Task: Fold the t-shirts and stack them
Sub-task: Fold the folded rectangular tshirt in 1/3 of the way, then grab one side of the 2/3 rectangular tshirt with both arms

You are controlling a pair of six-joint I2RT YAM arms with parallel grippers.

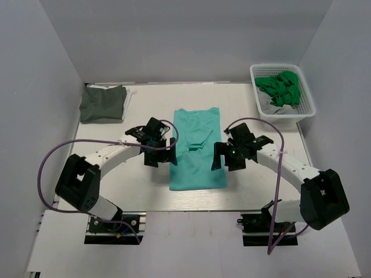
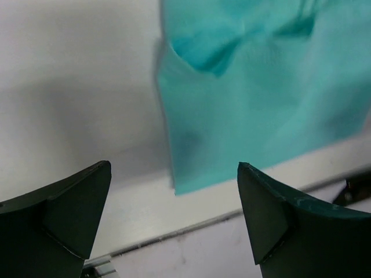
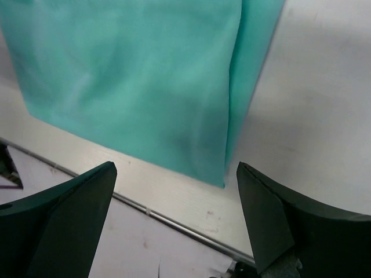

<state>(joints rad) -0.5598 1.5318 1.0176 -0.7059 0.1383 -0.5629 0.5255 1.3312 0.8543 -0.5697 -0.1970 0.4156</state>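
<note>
Both sets of jaws stand wide apart with nothing between them. In the top view the left gripper (image 1: 160,157) hangs at the left edge of the teal t-shirt (image 1: 197,147) and the right gripper (image 1: 228,159) at its right edge, and their black bodies cover a little of each side edge. A purple cable (image 1: 49,162) loops out from each arm.

At the upper right of the frame a white mesh basket (image 1: 290,113) holds crumpled green cloth (image 1: 279,88) with something pale grey under it. At the upper left a dark grey-olive t-shirt (image 1: 103,103) lies folded, well apart from the teal one.

The teal t-shirt lies in the middle of the white table (image 1: 261,124) as a long rectangle running up and down the frame, its lower edge near the table's near edge. Its sleeves are turned in, leaving a slanted crease across the middle. The wrist views show its two lower corners lying flat, with a doubled layer along the right side.
</note>
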